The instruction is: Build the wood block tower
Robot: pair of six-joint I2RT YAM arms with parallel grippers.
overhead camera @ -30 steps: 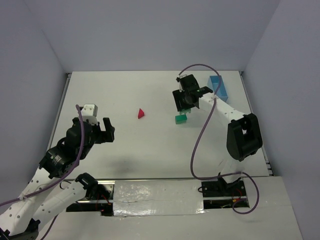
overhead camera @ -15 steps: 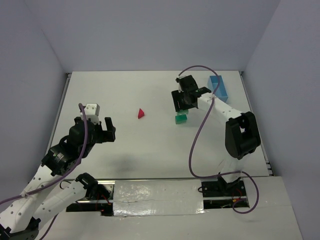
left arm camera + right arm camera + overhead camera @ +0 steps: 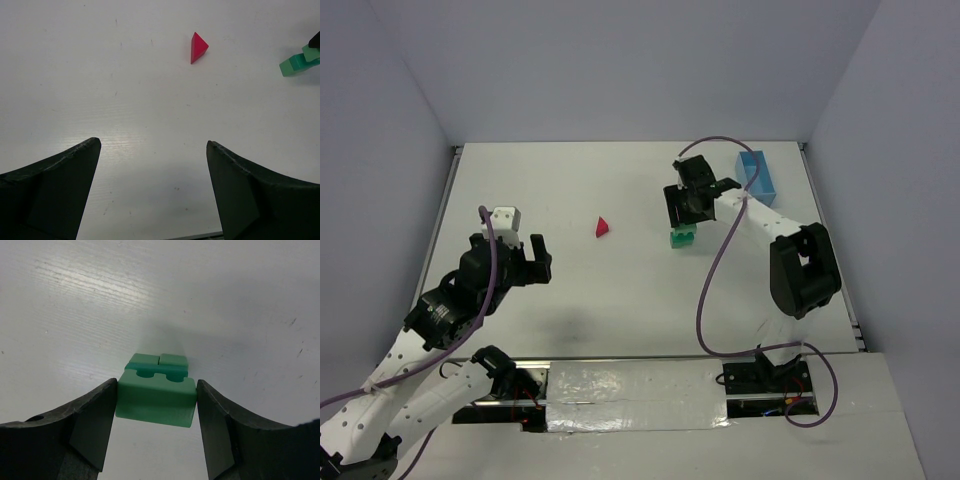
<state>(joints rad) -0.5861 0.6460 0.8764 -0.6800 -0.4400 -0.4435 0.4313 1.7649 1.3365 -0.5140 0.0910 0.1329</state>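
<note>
Wood block tower work at this moment sat in the upper right of the overhead view, where the right gripper [image 3: 686, 208] pointed down at the white table [image 3: 620, 180]. Its wrist camera showed the right gripper [image 3: 157, 385] clenched on a notched green block [image 3: 156, 399], one dark finger pressed against each side of it. Two half-round cutouts ran along the block's far edge. Right behind and below it, two smaller green blocks [image 3: 157, 360] lay side by side on the table, touching each other. Whether the grasped block rested on them or hung just above them could not be told. From overhead this group read as one small green cluster [image 3: 682, 237] just under the fingers. A light blue tray [image 3: 757, 172] stood to the upper right of it, near the table's far right corner, and a purple cable [image 3: 715, 270] looped from the wrist down toward the arm's base. Left of the cluster, well apart from it, a red triangular piece [image 3: 602, 227] lay alone on bare table. In the lower left of the overhead view the left gripper [image 3: 525, 262] was released and held nothing. Its own camera showed the left gripper [image 3: 152, 145] with both dark fingers spread wide over the table, the red triangular piece [image 3: 198, 47] far ahead near the top of the frame and the green pieces [image 3: 296, 63] at the right edge.
</note>
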